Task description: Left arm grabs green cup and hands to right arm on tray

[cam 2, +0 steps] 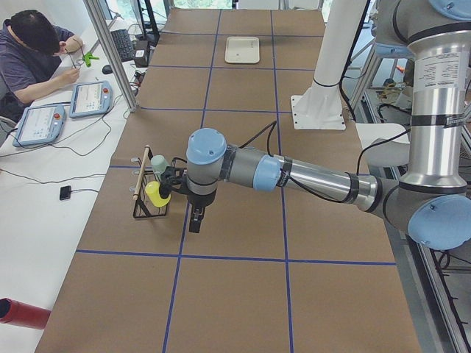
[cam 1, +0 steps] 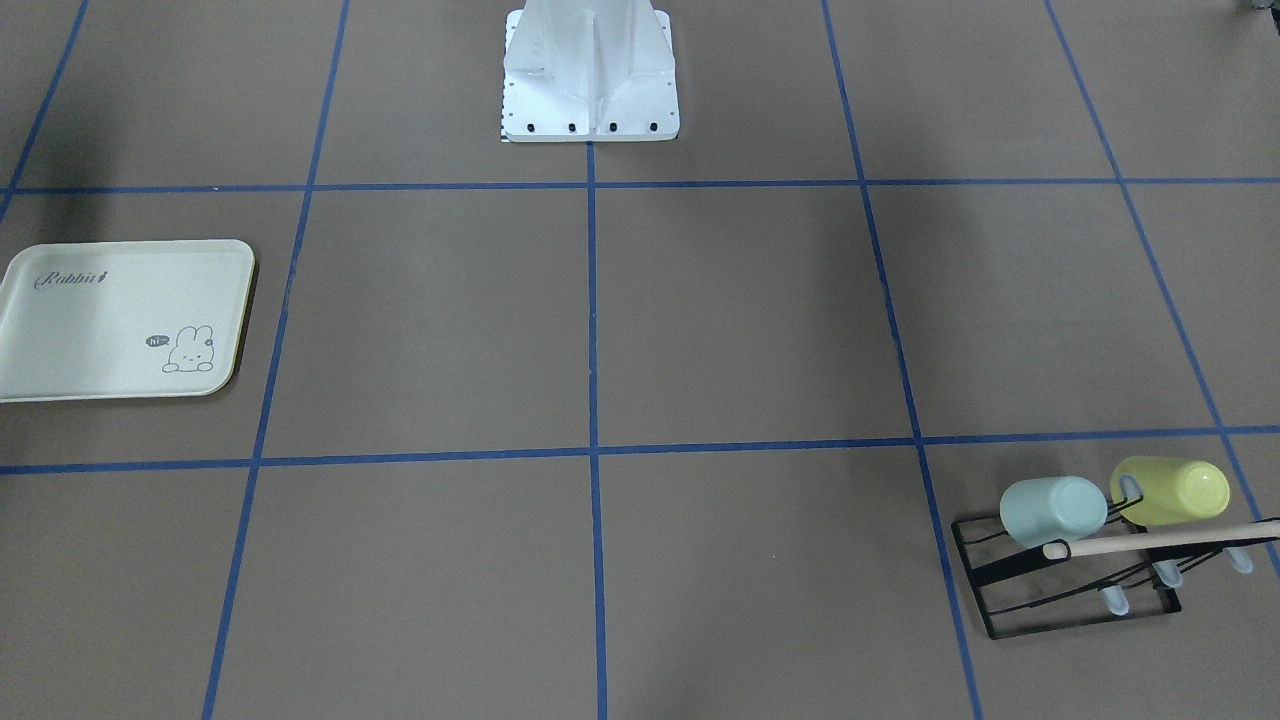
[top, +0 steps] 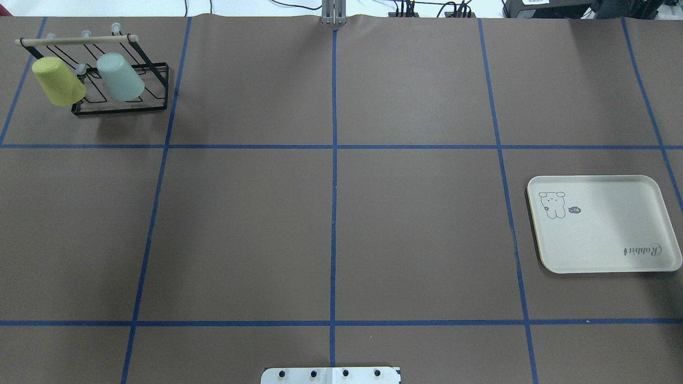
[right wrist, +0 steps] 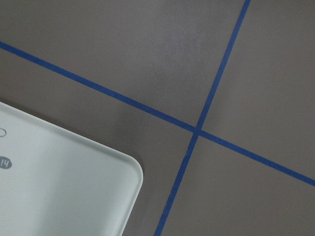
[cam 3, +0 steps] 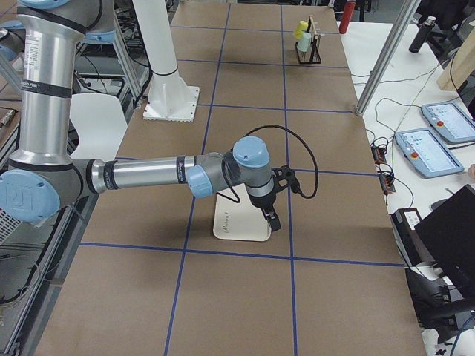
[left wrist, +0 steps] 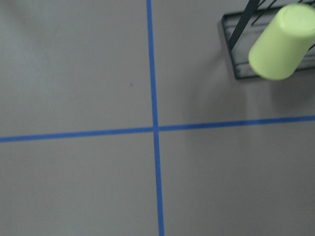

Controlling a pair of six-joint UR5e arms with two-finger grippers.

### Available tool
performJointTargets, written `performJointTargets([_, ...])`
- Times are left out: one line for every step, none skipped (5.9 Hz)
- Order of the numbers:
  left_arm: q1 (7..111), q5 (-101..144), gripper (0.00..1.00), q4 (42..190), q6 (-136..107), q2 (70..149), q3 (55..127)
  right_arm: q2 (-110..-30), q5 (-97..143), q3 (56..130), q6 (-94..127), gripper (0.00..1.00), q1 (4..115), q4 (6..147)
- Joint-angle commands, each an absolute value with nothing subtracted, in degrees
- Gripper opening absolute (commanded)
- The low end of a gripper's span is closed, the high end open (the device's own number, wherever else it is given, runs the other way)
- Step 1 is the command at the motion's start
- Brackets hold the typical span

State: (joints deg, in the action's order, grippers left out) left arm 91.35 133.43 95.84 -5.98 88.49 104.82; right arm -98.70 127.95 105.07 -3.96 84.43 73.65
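Front view: the green cup (cam 1: 1052, 510) is sitting tilted on the black wire rack (cam 1: 1003, 572), beside a yellow-green cup (cam 1: 1170, 490), with the tray (cam 1: 100, 340) lying well apart across the tabletop (cam 1: 600, 330).
Left-side view: the left pincer (cam 2: 195, 219) is hovering near the rack, seemingly readying its reach.
Right-side view: the right pincer (cam 3: 273, 220) is waiting by the tray.
Whether either pincer is spread cannot be told.

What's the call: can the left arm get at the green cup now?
Probably yes: the left arm's pincer hangs beside the rack, nothing stands between it and the green cup; only the yellow-green cup hangs alongside.
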Motion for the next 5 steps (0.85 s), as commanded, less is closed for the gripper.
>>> performJointTargets([91.0, 133.9, 1.00, 107.0, -7.4, 96.9, 94.6, -98.4, 127.9, 104.9, -3.4, 1.00, 84.5, 73.2])
performJointTargets([90.6, 133.9, 1.00, 107.8, -7.6, 99.3, 93.7, -98.2, 128.0, 105.1, -3.3, 1.00, 84.5, 73.2])
performJointTargets([88.8, 133.9, 1.00, 109.1, -7.7, 100.4, 94.5, -98.0, 129.2, 105.4, -3.3, 1.00, 84.4, 73.2])
performJointTargets([82.6, 133.6, 1.00, 113.8, -7.8, 103.4, 93.5, -97.4, 130.8, 105.1, -3.2, 1.00, 84.3, 73.2])
performJointTargets([78.3, 133.5, 1.00, 114.2, -12.2, 108.9, 91.2, -97.3, 130.8, 105.0, -3.2, 1.00, 84.3, 73.2])
